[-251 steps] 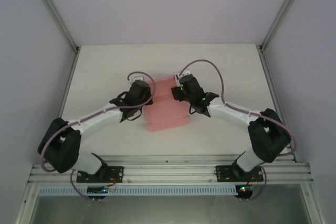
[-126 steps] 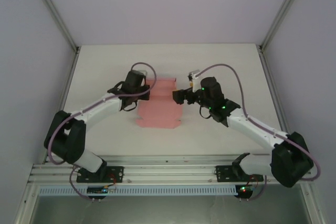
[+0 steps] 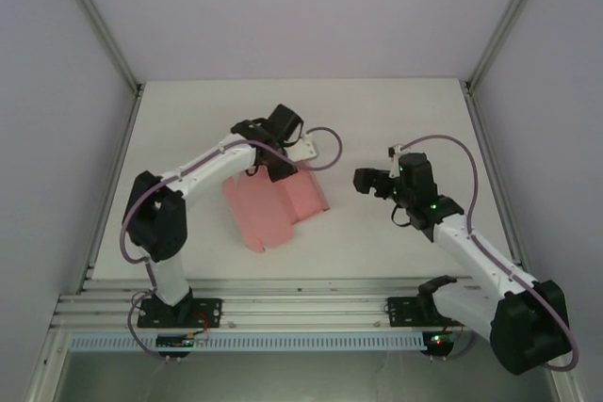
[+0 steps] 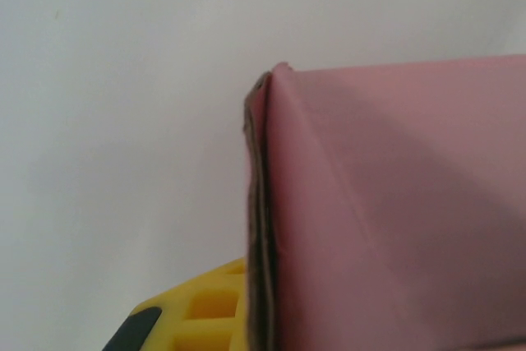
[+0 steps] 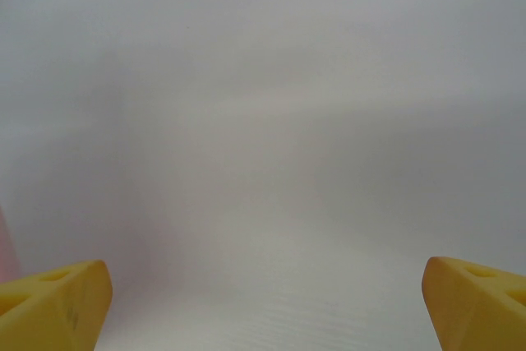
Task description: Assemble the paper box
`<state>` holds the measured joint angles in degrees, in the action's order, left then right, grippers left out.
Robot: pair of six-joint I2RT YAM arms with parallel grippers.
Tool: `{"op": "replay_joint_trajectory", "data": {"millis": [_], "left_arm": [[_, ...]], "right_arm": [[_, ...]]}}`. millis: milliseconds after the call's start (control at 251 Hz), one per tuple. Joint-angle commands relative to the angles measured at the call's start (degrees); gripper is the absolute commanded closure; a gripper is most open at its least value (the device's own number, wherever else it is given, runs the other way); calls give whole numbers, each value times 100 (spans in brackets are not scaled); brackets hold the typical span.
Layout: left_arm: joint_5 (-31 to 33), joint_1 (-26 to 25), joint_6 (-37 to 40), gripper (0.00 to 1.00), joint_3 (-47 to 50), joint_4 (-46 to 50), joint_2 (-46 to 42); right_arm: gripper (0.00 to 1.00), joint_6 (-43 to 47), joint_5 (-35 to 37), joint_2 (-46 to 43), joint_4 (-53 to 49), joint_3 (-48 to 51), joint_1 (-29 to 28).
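The paper box (image 3: 273,206) is a pink creased card sheet, lying tilted in the middle of the table with its far edge lifted. My left gripper (image 3: 270,168) is shut on that far edge. In the left wrist view the pink card (image 4: 394,203) runs edge-on past one yellow finger (image 4: 201,314), its folded seam pointing away from the camera. My right gripper (image 3: 363,179) hangs open to the right of the card, apart from it. Its two yellow fingertips (image 5: 57,302) stand wide over bare table, with nothing between them.
The white table (image 3: 188,120) is walled on three sides. An aluminium rail (image 3: 301,308) with both arm bases runs along the near edge. A white tag (image 3: 303,149) on the left wrist sticks out just beyond the card.
My right gripper has opened wider and drawn back to the right. The left arm has swung right over the card, turning it clockwise.
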<state>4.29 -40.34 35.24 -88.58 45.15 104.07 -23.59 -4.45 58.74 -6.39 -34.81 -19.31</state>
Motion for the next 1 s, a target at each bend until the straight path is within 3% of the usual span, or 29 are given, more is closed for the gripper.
{"op": "replay_joint_trajectory", "data": {"millis": [0,92,331,459,527,663,902,954,982,994], "left_arm": [[704,-251,1285,100,-325,949,437],[1287,-316,1466,100,-656,959,893],[1792,-512,1662,99,-1093,1033,1579],[1794,-676,1756,92,-1182,1072,1969],[1783,-703,1709,79,-1352,1119,2192],[1686,-703,1537,72,-1767,1225,2489],[1237,-681,1373,40,-1995,1287,2207],[1068,-653,1308,23,-1994,1198,2016],[966,-636,1269,3,-1992,1141,1897],[915,-634,1254,0,-1979,1122,1845]], "right_arm": [[2,-239,-227,-136,-226,138,139],[1,-236,-323,-181,-299,158,270],[1,-360,-425,-284,-341,359,489],[1,-385,-504,-287,-378,410,562],[1,-407,-531,-294,-394,426,584],[1,-400,-570,-313,-472,436,615],[1,-297,-696,-404,-490,450,641],[2,-257,-736,-395,-472,431,640],[1,-230,-763,-383,-451,426,648],[2,-221,-782,-375,-443,415,649]]}}
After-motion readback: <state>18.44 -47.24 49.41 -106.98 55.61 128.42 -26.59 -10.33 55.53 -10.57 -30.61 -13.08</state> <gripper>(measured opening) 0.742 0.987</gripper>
